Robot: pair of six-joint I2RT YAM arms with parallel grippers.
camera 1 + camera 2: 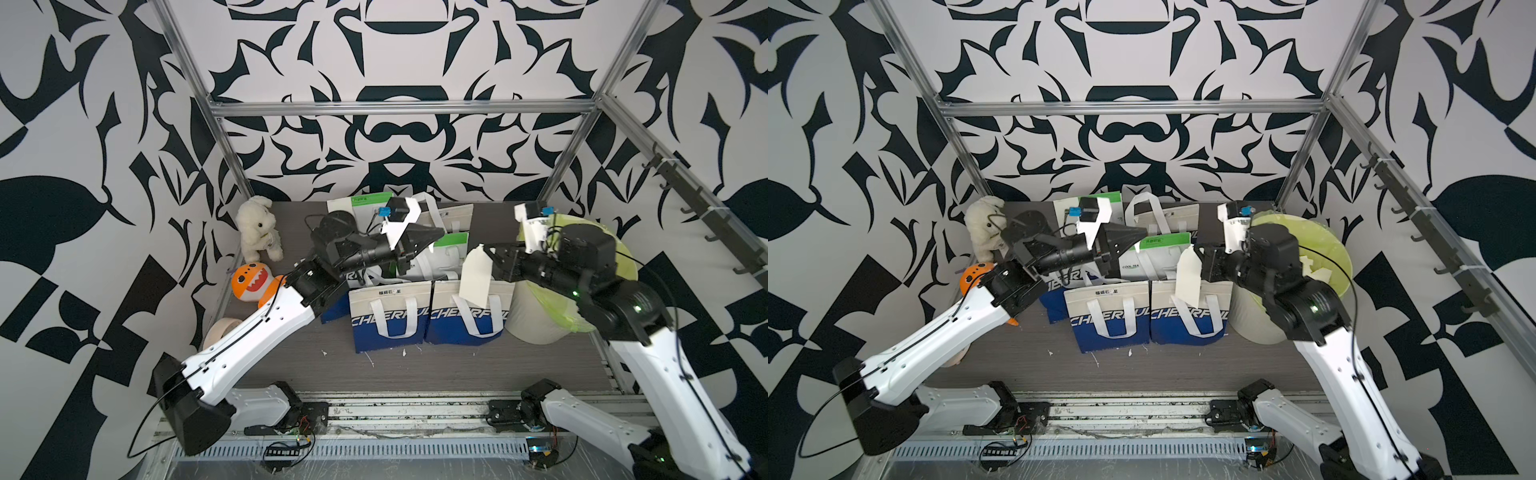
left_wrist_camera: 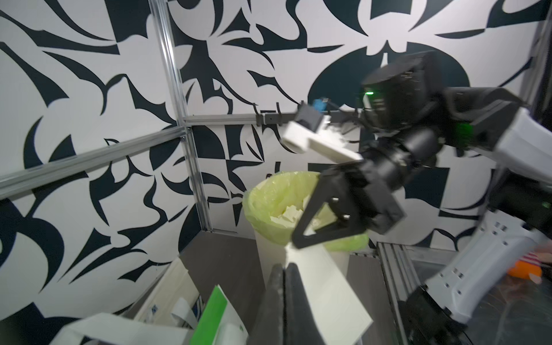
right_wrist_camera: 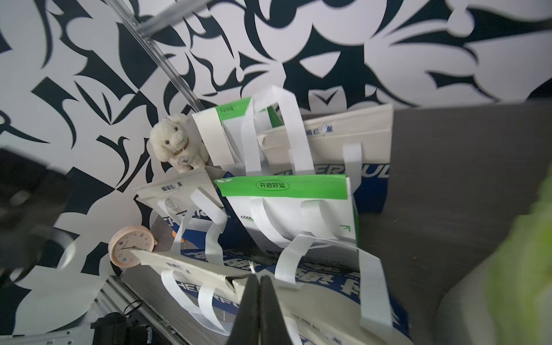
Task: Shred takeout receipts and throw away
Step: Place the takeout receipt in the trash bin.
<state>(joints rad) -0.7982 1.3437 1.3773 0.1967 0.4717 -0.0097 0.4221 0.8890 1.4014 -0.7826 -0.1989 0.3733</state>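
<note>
While scraps dot the worktop ahead of the bags, the right end effector is clamped on a takeout receipt hanging above them; the left end effector is closed on a small torn scrap. Likely the discard step: swing the slip over the lined bin holding torn pieces, then release.

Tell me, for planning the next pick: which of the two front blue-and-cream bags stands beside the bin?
The bag on the robot's right, next to the green-lined bin; its twin stands farther off.
</note>
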